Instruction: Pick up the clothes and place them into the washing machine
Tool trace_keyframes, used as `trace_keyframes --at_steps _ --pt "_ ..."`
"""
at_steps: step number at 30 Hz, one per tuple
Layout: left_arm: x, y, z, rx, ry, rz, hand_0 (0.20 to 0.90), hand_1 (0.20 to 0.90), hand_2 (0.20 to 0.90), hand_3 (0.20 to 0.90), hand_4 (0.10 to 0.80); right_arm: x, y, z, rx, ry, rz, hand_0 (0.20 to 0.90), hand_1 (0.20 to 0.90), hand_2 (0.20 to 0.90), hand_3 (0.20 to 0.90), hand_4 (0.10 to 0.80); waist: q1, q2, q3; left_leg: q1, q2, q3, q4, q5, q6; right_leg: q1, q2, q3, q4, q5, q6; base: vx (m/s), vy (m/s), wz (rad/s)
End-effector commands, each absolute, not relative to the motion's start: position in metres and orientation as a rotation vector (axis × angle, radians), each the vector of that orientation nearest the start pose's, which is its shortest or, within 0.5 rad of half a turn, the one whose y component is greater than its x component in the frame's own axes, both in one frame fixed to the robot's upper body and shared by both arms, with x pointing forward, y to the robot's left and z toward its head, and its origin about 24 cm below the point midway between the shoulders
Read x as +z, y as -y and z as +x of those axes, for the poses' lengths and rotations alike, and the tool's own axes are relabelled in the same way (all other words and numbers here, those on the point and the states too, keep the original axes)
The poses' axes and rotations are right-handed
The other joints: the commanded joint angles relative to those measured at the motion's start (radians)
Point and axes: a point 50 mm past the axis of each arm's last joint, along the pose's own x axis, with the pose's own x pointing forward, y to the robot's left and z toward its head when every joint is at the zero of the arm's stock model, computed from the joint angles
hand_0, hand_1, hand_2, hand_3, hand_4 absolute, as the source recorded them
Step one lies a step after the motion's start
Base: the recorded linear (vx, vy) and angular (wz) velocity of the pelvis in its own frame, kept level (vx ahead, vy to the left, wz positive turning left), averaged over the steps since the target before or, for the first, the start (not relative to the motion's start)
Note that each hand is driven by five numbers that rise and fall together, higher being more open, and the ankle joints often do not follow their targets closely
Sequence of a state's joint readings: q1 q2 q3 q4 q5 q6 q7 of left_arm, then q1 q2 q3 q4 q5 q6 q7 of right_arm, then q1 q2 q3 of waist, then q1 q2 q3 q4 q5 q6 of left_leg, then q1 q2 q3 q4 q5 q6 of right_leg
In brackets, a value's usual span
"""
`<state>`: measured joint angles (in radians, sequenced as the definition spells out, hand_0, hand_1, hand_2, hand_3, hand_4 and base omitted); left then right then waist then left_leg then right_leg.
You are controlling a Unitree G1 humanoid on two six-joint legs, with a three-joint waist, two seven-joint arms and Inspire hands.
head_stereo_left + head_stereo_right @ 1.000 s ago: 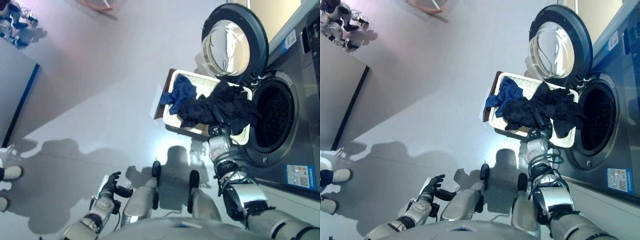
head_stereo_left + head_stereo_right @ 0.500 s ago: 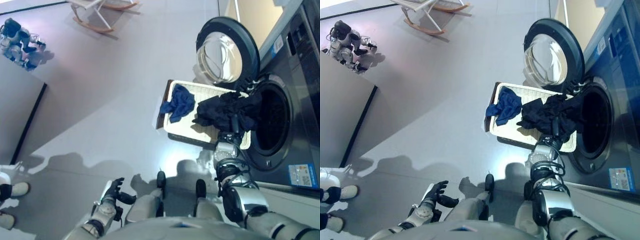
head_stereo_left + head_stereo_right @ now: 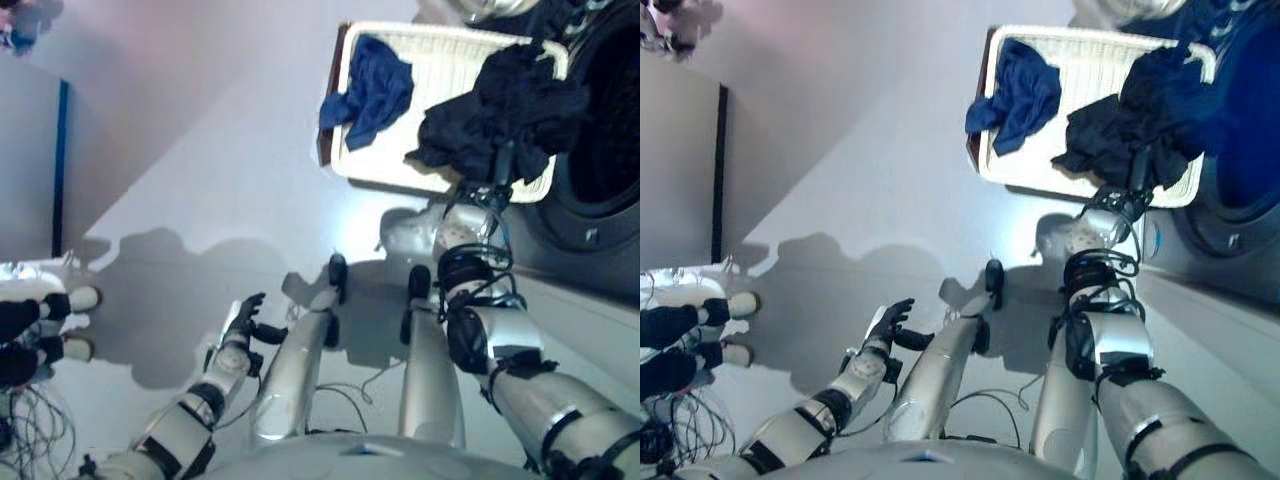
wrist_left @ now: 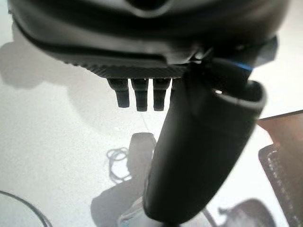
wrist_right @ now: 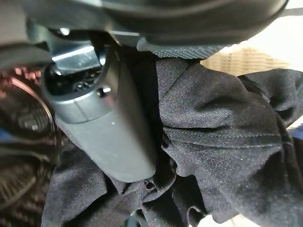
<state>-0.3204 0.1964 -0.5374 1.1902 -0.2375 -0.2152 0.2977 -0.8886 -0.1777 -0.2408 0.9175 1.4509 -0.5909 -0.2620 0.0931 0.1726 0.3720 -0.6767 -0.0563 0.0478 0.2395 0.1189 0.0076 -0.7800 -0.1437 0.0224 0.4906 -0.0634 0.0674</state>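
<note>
A bunch of black clothes [image 3: 505,110] hangs over the right end of the white laundry basket [image 3: 440,60], by the washing machine's dark drum opening [image 3: 610,150]. My right hand [image 3: 500,165] is on top of the bunch and shut on it; in the right wrist view the thumb [image 5: 106,118] presses into the black cloth [image 5: 213,137]. A blue garment [image 3: 372,88] lies over the basket's left rim. My left hand [image 3: 243,318] hangs low at the left with relaxed fingers and holds nothing; its thumb [image 4: 199,146] shows in the left wrist view.
The washing machine's grey front [image 3: 590,260] fills the right side. A grey wall panel with a blue edge [image 3: 30,160] stands at the left. A person's shoes [image 3: 80,300] show at the far left, with loose cables [image 3: 30,430] on the floor.
The camera has tipped down, so the scene sits higher in view. My right hand has drawn the black clothes off the blue garment and carried them right, towards the drum opening.
</note>
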Motion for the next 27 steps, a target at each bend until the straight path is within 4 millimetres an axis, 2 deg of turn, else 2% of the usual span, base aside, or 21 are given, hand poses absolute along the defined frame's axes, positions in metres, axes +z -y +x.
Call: trace_keyframes --at_steps 1,6,8,9,10,14,19,27 --pt "-0.110 -0.183 0.222 0.050 -0.647 0.464 0.900 0.900 0.900 0.900 0.800 0.200 0.240 0.377 -0.512 0.688 1.454 0.300 0.300 0.300 0.300 0.400 0.004 0.016 -0.041 -0.072 -0.024 0.006 0.130 -0.119 -0.015 0.001 0.013 0.000 0.003 0.021 -0.021 -0.003 0.025 -0.03" --pt "-0.108 -0.178 0.222 0.036 -0.611 0.463 0.900 0.900 0.900 0.900 0.800 0.236 0.256 0.375 -0.504 0.818 1.501 0.300 0.300 0.300 0.300 0.400 0.024 0.066 -0.048 -0.121 -0.032 0.022 0.149 -0.134 -0.010 -0.070 0.011 0.032 0.036 0.009 -0.021 -0.010 0.063 -0.07" --pt "-0.109 -0.177 0.220 0.028 -0.609 0.461 0.900 0.900 0.900 0.900 0.800 0.253 0.272 0.373 -0.518 0.867 1.495 0.300 0.300 0.300 0.300 0.400 0.041 0.096 -0.066 -0.129 -0.040 0.029 0.152 -0.138 -0.008 -0.088 0.004 0.046 0.045 0.004 -0.020 0.075 0.093 -0.05" --pt "-0.108 -0.176 0.221 0.027 -0.606 0.460 0.900 0.900 0.900 0.900 0.800 0.255 0.273 0.373 -0.516 0.870 1.494 0.300 0.300 0.300 0.300 0.400 0.045 0.096 -0.072 -0.125 -0.042 0.024 0.152 -0.152 -0.010 -0.084 0.005 0.052 0.047 -0.010 -0.018 0.148 0.083 -0.06" --pt "-0.109 -0.176 0.219 0.023 -0.604 0.460 0.900 0.900 0.900 0.900 0.800 0.269 0.281 0.371 -0.513 0.906 1.489 0.300 0.300 0.300 0.300 0.400 0.057 0.114 -0.084 -0.121 -0.050 0.026 0.142 -0.156 -0.011 -0.085 -0.001 0.061 0.044 -0.017 -0.015 0.047 0.066 -0.01" --pt "-0.109 -0.171 0.218 0.008 -0.595 0.452 0.900 0.900 0.900 0.900 0.800 0.288 0.299 0.366 -0.522 0.955 1.469 0.300 0.300 0.300 0.300 0.400 0.076 0.150 -0.099 -0.109 -0.060 0.039 0.109 -0.125 -0.008 -0.089 -0.010 0.070 0.038 -0.003 -0.014 0.007 0.062 -0.03" --pt "-0.110 -0.163 0.214 -0.033 -0.580 0.442 0.900 0.900 0.900 0.900 0.800 0.328 0.330 0.346 -0.535 1.072 1.397 0.300 0.300 0.300 0.300 0.400 0.105 0.211 -0.142 -0.061 -0.092 0.036 0.050 -0.107 -0.015 -0.055 -0.031 0.083 0.026 -0.022 -0.008 0.056 0.030 0.05" --pt "-0.115 -0.160 0.207 -0.038 -0.601 0.440 0.900 0.900 0.900 0.900 0.800 0.352 0.364 0.321 -0.661 1.124 1.342 0.300 0.300 0.300 0.300 0.400 0.133 0.267 -0.188 -0.021 -0.115 0.029 0.006 -0.091 -0.021 -0.037 -0.046 0.086 0.021 -0.033 -0.004 0.047 -0.001 0.06"
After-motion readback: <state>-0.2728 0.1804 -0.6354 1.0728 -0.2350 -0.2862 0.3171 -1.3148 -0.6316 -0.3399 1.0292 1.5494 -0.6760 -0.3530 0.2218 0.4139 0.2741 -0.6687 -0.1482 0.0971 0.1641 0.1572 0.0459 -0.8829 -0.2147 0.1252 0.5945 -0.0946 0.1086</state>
